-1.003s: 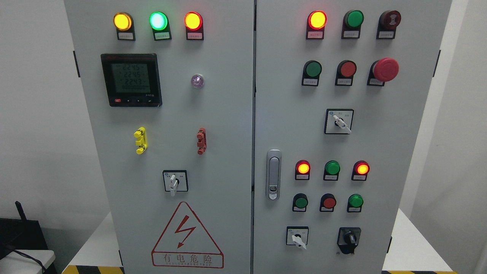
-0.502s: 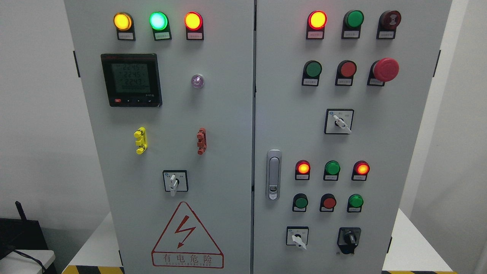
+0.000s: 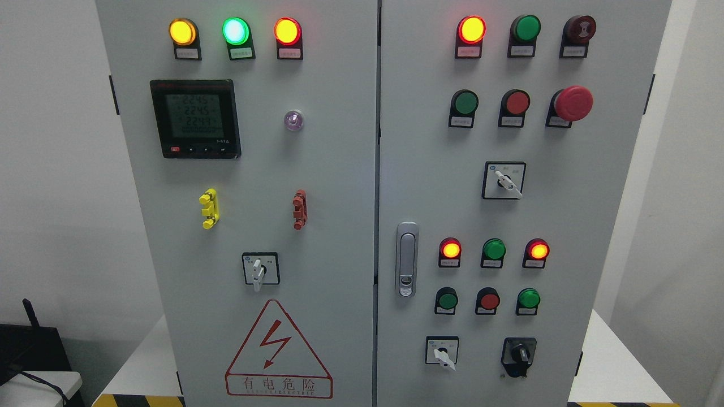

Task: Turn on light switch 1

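Neither of my hands is in the head view, so I cannot tell whether they are released or clenched; I judge I am at the very start, facing the cabinet [image 3: 339, 169] and picking out the target before any reach. The cabinet stands on a white tabletop [image 3: 141, 362], filling the middle of it and reaching close to the front edge, where a striped strip shows. Going left to right: on the left door, a yellow, a green and a red lamp are lit along the top, with a meter [image 3: 195, 118] below them, then a yellow clip [image 3: 208, 208] and a red clip [image 3: 300, 209], and lower down a small selector [image 3: 260, 269] above the warning triangle [image 3: 278, 350]. Past the seam is the latch [image 3: 406, 259]. The right door carries rows of lamps and buttons, a mushroom stop [image 3: 573, 103] near its upper right, a selector [image 3: 504, 180] in the middle, and two more knobs at the bottom, one white [image 3: 442, 351] and one black [image 3: 518, 355]. The labels are too small to read, so I cannot say for certain which control is light switch 1; I guess it to be one of the green buttons [image 3: 494, 249] on the right door. The next move calls for raising one arm into view, extending a finger, lining it up squarely on that control alone, and pressing without brushing the neighbours set just beside it.
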Available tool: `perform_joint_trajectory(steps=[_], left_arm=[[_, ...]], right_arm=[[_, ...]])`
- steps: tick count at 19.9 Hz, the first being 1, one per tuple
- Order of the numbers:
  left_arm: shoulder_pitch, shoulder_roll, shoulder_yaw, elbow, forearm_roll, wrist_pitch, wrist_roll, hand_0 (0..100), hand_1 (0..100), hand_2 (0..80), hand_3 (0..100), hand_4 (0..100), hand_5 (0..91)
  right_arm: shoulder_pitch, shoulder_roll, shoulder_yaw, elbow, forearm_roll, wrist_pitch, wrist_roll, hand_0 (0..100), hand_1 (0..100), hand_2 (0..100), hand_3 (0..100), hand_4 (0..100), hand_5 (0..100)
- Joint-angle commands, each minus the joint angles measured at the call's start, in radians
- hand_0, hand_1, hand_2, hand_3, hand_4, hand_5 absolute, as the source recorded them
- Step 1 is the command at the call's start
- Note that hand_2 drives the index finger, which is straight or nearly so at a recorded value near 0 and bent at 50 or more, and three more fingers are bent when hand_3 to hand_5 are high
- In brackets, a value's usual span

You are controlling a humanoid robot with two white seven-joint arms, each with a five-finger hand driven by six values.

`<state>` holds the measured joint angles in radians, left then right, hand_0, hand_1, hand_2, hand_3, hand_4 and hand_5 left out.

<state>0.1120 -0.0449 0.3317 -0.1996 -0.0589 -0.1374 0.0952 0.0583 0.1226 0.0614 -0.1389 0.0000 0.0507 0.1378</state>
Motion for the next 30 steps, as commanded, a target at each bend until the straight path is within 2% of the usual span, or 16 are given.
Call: perform_joint_trajectory(steps=[1,10,14,19,21,22,24,30], left_arm=[[0.017,-0.006,0.179,-0.22,0.004,-0.005,-0.008,39,5,0.0,17,23,0.0],[0.028,0.008,0.348,-0.601,0.008,-0.013,-0.012,41,4,1.4,24,30,0.0],[0.044,0.008,0.4,-0.731,0.008,-0.114,-0.006,42,4,10.0,33,38,1.1],[0.04,0.022,0.451,-0.952,0.019,-0.152,-0.014,44,3,17.2,41,50,16.0],[0.034,0.034,0.451,-1.038,0.068,-0.151,-0.032,45,3,26.5,51,57,26.5],[0.034,0.042,0.449,-1.072,0.1,-0.148,-0.049,45,4,27.4,52,58,27.4],[0.029,0.06,0.446,-1.133,0.14,-0.146,-0.084,46,5,30.3,57,61,34.6],[-0.066,0.068,0.38,-1.288,0.136,-0.152,-0.094,43,8,37.5,66,69,46.8]], right_arm=[[0.0,0.0,0.0,0.001,-0.018,0.0,-0.001,12,39,0,0,0,0],[0.0,0.0,0.0,0.001,-0.017,0.0,-0.001,12,39,0,0,0,0],[0.0,0.0,0.0,0.001,-0.018,0.0,-0.001,12,39,0,0,0,0],[0.0,0.0,0.0,-0.001,-0.018,0.0,-0.001,12,39,0,0,0,0],[0.0,0.0,0.0,0.001,-0.017,0.0,-0.001,12,39,0,0,0,0],[0.0,0.0,0.0,0.001,-0.018,0.0,-0.001,12,39,0,0,0,0],[0.0,0.0,0.0,0.001,-0.017,0.0,0.0,12,39,0,0,0,0],[0.0,0.0,0.0,0.001,-0.018,0.0,-0.001,12,39,0,0,0,0]])
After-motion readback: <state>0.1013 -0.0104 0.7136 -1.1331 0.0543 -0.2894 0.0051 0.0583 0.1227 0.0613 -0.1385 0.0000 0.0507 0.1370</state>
